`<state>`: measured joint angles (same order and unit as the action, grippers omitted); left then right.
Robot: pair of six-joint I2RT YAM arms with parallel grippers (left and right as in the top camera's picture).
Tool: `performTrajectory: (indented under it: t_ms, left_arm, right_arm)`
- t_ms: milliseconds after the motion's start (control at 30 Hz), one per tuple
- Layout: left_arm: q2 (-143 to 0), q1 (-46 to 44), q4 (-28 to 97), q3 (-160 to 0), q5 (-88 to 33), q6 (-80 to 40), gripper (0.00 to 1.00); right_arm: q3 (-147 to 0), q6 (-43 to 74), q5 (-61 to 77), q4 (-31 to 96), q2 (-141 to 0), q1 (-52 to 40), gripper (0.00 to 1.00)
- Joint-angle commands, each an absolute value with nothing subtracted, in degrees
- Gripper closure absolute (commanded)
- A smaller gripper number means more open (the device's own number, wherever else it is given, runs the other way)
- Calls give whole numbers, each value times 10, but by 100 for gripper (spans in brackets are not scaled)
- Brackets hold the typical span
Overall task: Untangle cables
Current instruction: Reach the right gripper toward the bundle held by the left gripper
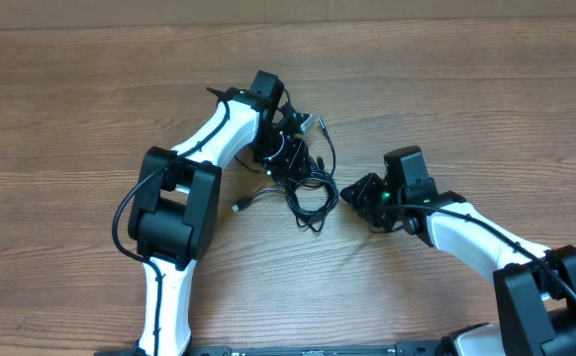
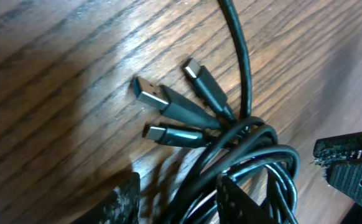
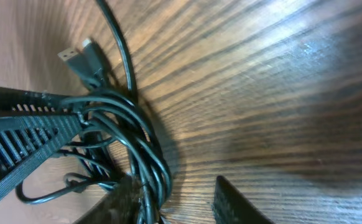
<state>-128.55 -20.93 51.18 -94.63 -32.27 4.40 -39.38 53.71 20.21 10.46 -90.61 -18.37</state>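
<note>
Left pincer [image 1: 290, 156] sits over bunched cables [image 1: 313, 195], right pincer [image 1: 353, 193] just beside them.

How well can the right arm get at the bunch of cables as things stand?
Probably yes: the right pincer is open and the cables lie right at its mouth, nothing between. The left pincer, over the same bunch, may crowd it.

Bunched thin black cables [image 1: 306, 180] are filling the gap between left gripper [image 1: 288, 148] and right gripper [image 1: 355, 193], so nothing is passing there. White-and-black left arm [image 1: 184, 188] is blocking the near-left approach, matching right arm [image 1: 471, 232] the near-right. Brown wood-grain tabletop [image 1: 80, 109] is lying bare far side, far left, near centre.
</note>
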Motion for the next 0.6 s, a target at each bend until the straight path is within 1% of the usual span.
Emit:
performTrajectory:
  t_ms: [0, 33, 100, 133, 233, 267, 300, 367, 433, 467, 500, 533, 567]
  left_arm:
    - [-1291, -214, 512, -950, -382, 69, 66]
    - [-1291, -214, 512, -950, -390, 73, 68]
    - [-1291, -214, 514, -950, -390, 73, 67]
    - [-1291, -214, 516, -950, -388, 77, 64]
    - [-1291, -215, 519, -950, -368, 77, 66]
    - [-1291, -215, 526, -950, -357, 77, 58]
    - [-1291, -218, 535, -950, -328, 77, 53]
    - [-1291, -223, 536, -950, -296, 77, 53]
    - [-1291, -240, 530, -950, -295, 77, 55]
    - [-1291, -248, 526, -950, -291, 77, 61]
    - [-1291, -257, 520, -950, -275, 77, 74]
    - [-1291, -264, 516, -950, -260, 77, 83]
    - [-1291, -269, 515, -950, -245, 77, 88]
  right_arm:
    - [-406, 544, 199, 95, -909, -192, 73]
    - [-406, 544, 190, 95, -910, -199, 73]
    - [-405, 545, 176, 93, -912, -213, 72]
    - [-405, 545, 176, 83, -917, -223, 72]
    - [-405, 546, 176, 45, -944, -238, 72]
    - [-405, 561, 174, 46, -950, -238, 72]
    - [-405, 562, 173, 45, -951, -238, 72]
    - [-405, 562, 171, 43, -952, -238, 72]
    - [-405, 562, 165, 37, -952, -238, 72]
    - [-405, 562, 163, 29, -952, -238, 72]
    - [-405, 562, 155, 23, -952, -238, 72]
    - [-405, 562, 151, 19, -952, -238, 74]
    - [-405, 562, 150, 18, -952, -238, 76]
